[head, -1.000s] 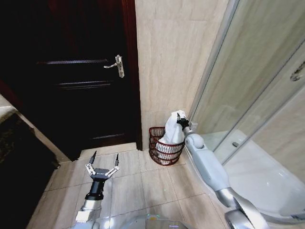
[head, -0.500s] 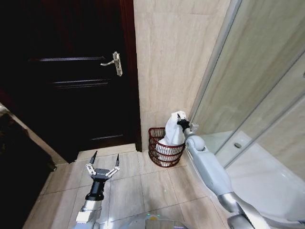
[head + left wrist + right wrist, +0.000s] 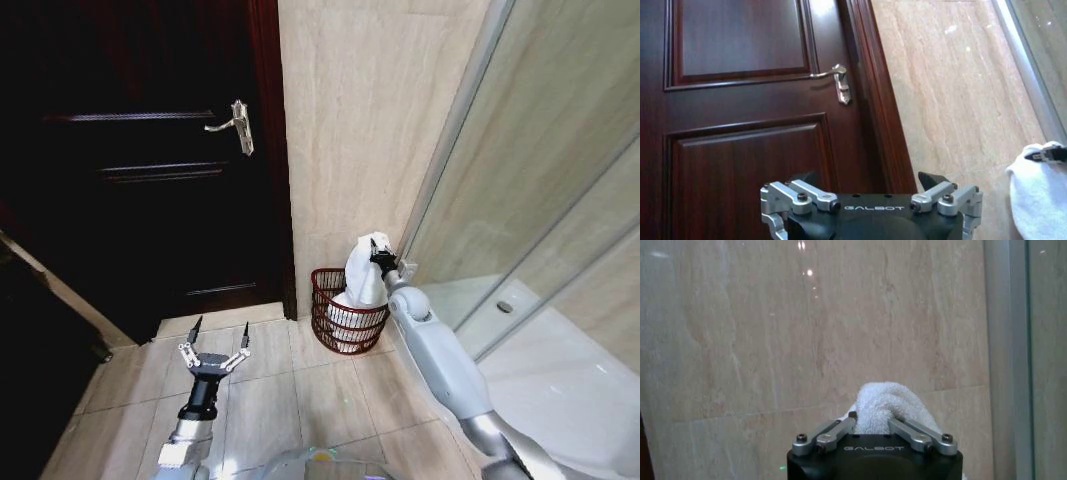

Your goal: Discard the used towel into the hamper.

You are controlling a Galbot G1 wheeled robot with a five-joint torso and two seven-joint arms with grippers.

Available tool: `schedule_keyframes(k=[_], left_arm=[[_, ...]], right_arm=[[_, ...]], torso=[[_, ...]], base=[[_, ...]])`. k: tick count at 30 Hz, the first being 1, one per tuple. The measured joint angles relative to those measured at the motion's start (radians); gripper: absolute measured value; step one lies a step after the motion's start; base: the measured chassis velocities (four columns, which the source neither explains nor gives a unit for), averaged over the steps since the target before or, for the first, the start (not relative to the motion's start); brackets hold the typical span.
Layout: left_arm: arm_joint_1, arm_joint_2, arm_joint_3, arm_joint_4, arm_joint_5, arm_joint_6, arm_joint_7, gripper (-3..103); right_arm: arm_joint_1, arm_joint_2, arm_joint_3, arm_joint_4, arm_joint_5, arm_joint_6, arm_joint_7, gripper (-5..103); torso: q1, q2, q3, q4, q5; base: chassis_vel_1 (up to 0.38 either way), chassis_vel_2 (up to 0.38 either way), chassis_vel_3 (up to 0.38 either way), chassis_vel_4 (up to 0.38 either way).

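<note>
I have the right gripper (image 3: pixel 381 258) out over the hamper (image 3: pixel 347 322), its fingers (image 3: pixel 905 427) pinching the top of the white towel (image 3: pixel 364 283). The towel hangs down from the pinch, its lower end already inside the hamper, which sits on the floor (image 3: pixel 300 390) in the corner between the tiled wall (image 3: pixel 360 130) and the shower glass (image 3: pixel 540 170), just beside the dark door (image 3: pixel 150 170).

My left gripper (image 3: pixel 213 352) hovers low over the floor, well apart from the hamper, fingers spread and holding nothing.

From here I see a few risks. The towel's bulk stands well above the rim, so on release I judge it could slump over the edge and trail onto the floor instead of settling inside. The hamper looks light; if the cloth drags on the weave, it could tip or slide. Terry loops may also cling to the fingers when they part, so the towel could lift back out with the arm. The right arm is close to the glass and its frame, leaving little room on that side for any swing.
</note>
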Motion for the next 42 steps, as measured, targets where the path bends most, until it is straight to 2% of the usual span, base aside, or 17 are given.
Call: schedule_keyframes(k=[12,42], left_arm=[[-0.003,0.000,0.005,0.004,-0.002,0.001,0.000,100],[0.005,0.000,0.016,0.006,0.016,-0.015,0.001,100]], right_arm=[[-0.102,-0.011,0.033,0.102,-0.006,-0.007,0.007,5],[-0.204,-0.048,0.067,0.262,0.012,-0.045,0.037,5]], torso=[[-0.017,-0.052,-0.034,-0.0001,0.0000],[-0.054,-0.165,-0.111,0.0000,0.0000]], base=[[-0.054,0.053,0.047,-0.057],[-0.052,0.049,0.052,-0.050]])
